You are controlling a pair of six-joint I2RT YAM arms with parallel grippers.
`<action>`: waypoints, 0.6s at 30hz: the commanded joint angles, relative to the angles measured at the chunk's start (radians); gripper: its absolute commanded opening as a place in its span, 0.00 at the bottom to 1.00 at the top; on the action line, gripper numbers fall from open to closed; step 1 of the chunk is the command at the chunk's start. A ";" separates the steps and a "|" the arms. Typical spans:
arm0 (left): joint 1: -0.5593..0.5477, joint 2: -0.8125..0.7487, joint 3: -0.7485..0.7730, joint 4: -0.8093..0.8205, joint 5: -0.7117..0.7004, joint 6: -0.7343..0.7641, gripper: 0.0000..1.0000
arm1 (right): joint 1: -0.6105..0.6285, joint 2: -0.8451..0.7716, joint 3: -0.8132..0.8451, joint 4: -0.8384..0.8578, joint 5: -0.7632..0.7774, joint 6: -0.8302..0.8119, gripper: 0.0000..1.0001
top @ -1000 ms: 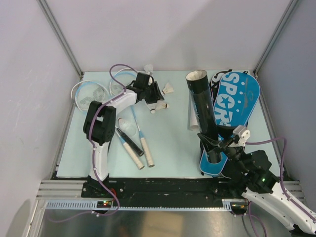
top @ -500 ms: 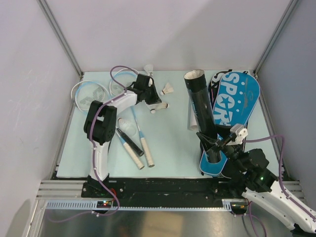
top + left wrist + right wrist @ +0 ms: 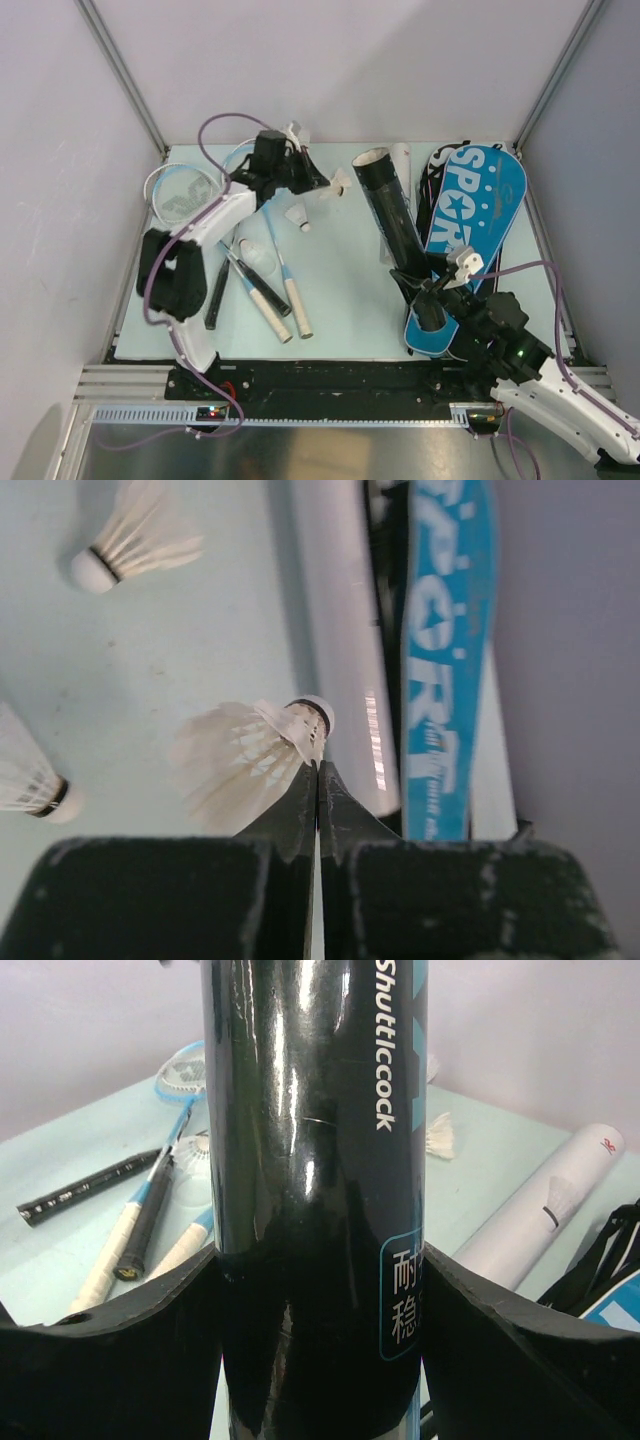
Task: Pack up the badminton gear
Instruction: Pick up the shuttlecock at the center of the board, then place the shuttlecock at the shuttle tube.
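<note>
My left gripper [image 3: 318, 770] is shut on a white feathered shuttlecock [image 3: 250, 760], pinching it just below the cork. From above, this gripper [image 3: 322, 182] is at the back of the mat with the shuttlecock [image 3: 339, 185] at its tips. Two more shuttlecocks [image 3: 135, 540] [image 3: 30, 775] lie loose nearby. My right gripper [image 3: 320, 1300] holds the long black tube [image 3: 315, 1160], which leans back and left with its open end [image 3: 372, 160] up. Rackets [image 3: 262, 275] lie at the left, their heads [image 3: 180, 192] toward the back.
A blue sports racket bag [image 3: 478, 205] lies at the right, partly under the black tube. A white tube [image 3: 401, 158] rests beside it. Grey walls close in the mat [image 3: 340, 300] on three sides.
The left gripper has closed on a shuttlecock and lifted it off the mat. The black tube's open end has leaned further left. A black racket handle now shows at the left.
</note>
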 commanded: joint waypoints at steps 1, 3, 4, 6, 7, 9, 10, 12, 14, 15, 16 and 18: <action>0.026 -0.219 -0.049 0.046 0.077 0.016 0.00 | 0.004 0.011 0.050 0.013 -0.001 -0.069 0.31; 0.047 -0.290 -0.090 0.046 0.098 0.027 0.00 | 0.004 0.012 0.044 0.002 0.007 -0.100 0.32; 0.059 -0.331 -0.109 0.046 0.109 0.033 0.00 | 0.003 0.012 0.039 0.000 0.004 -0.118 0.32; 0.095 -0.402 -0.161 0.043 0.137 0.036 0.00 | 0.003 0.018 0.023 0.012 -0.006 -0.136 0.32; 0.119 -0.432 -0.190 0.041 0.162 0.035 0.00 | 0.003 0.025 0.011 0.025 -0.023 -0.140 0.32; 0.168 -0.505 -0.242 0.028 0.202 0.035 0.00 | 0.004 0.046 -0.004 0.050 -0.059 -0.163 0.32; 0.189 -0.549 -0.261 0.018 0.215 0.041 0.00 | 0.005 0.057 -0.008 0.061 -0.071 -0.173 0.32; 0.231 -0.632 -0.291 -0.019 0.234 0.065 0.00 | 0.007 0.090 -0.010 0.076 -0.089 -0.201 0.33; 0.265 -0.711 -0.300 -0.081 0.245 0.108 0.00 | 0.014 0.128 -0.011 0.091 -0.088 -0.237 0.32; 0.280 -0.750 -0.296 -0.124 0.252 0.133 0.00 | 0.016 0.150 -0.010 0.099 -0.087 -0.258 0.32; 0.291 -0.779 -0.288 -0.164 0.259 0.155 0.00 | 0.019 0.177 -0.011 0.111 -0.091 -0.275 0.33; 0.303 -0.834 -0.263 -0.268 0.260 0.204 0.00 | 0.023 0.221 -0.008 0.127 -0.145 -0.321 0.34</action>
